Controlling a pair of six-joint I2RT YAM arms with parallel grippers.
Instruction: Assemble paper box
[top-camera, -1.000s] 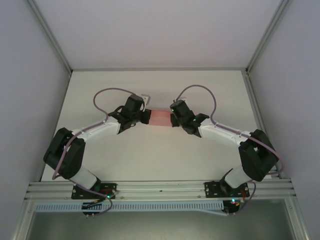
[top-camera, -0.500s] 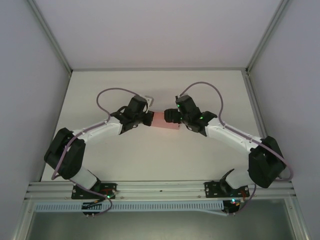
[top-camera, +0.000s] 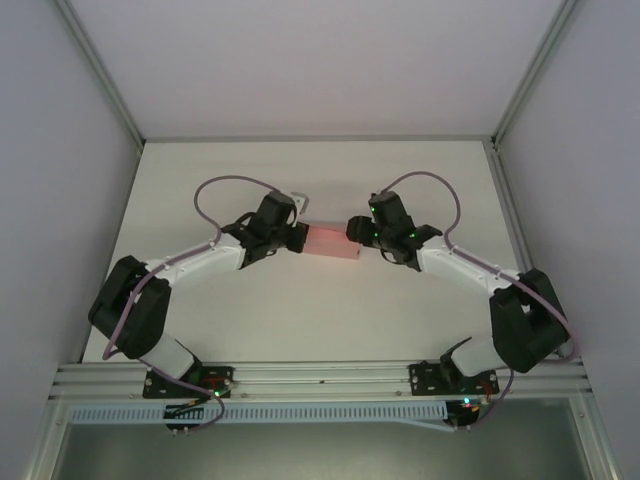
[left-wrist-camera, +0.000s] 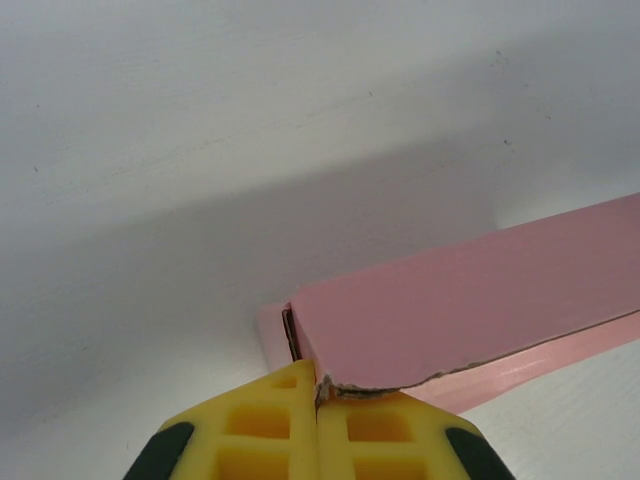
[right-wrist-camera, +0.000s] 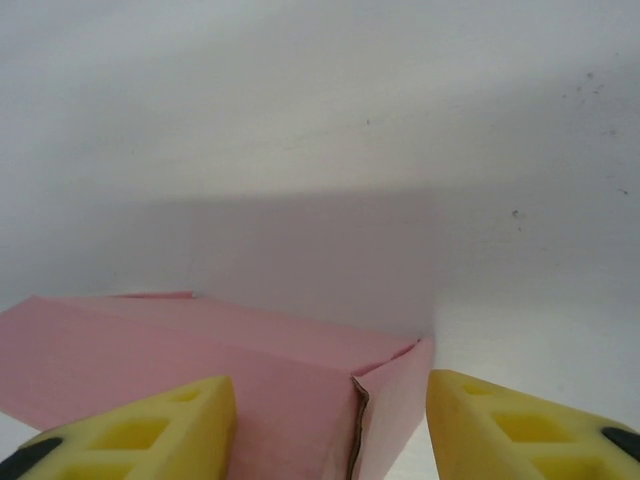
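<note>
Left claw pinched tight on the ragged edge of the plain pink thin-card paper box — hold that anchor; right claw, spread astride the loose end flap, should close squarely; box sits between both claws, mid white tabletop.

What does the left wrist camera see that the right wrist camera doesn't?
Left wrist camera: the left gripper, its yellow jaws shut together, pinching a ragged edge of the pink paper box near a corner.
Right wrist camera: the right gripper, its yellow jaws wide apart, one on each side of the box's end, where an end flap stands slightly ajar.
Both: the pink box up close, with the white table behind it.
</note>
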